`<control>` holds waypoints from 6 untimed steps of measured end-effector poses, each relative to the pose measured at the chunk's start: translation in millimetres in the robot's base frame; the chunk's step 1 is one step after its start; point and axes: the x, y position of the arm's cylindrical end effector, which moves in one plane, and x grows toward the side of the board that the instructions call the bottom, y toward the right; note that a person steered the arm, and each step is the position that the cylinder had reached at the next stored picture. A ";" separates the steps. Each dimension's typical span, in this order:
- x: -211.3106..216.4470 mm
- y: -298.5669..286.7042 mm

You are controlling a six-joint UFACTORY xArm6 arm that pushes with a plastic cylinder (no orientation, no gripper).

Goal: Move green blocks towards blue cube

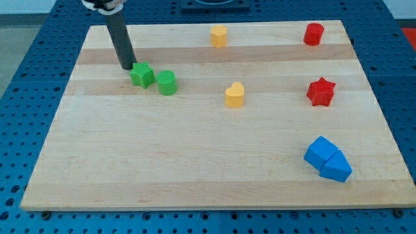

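My tip (127,67), the lower end of the straight dark rod that serves as the tool, rests on the pale wooden tabletop (195,162) in the view's upper left. The tool has no parts that spread or press together; it pinches nothing and merely stands just beside the green star-shaped block (142,75), at that block's upper-left edge, touching or nearly so. Just to the view's right of this block sits the green cylinder block (167,82), the two close together with a narrow gap between them.

Farther toward the view's right, near the middle of the tabletop, lies a yellow heart-shaped block (234,95), and above it near the top edge a second yellow block (219,36) of less certain shape. At the right side are a red star-shaped block (320,91) and, near the top right corner, a red cylinder block (313,34).

The blue cube (320,152) sits at the lower right, well apart from both green blocks, touching a blue wedge-like block (337,166) on its lower-right side.
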 end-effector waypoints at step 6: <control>39.5 42.3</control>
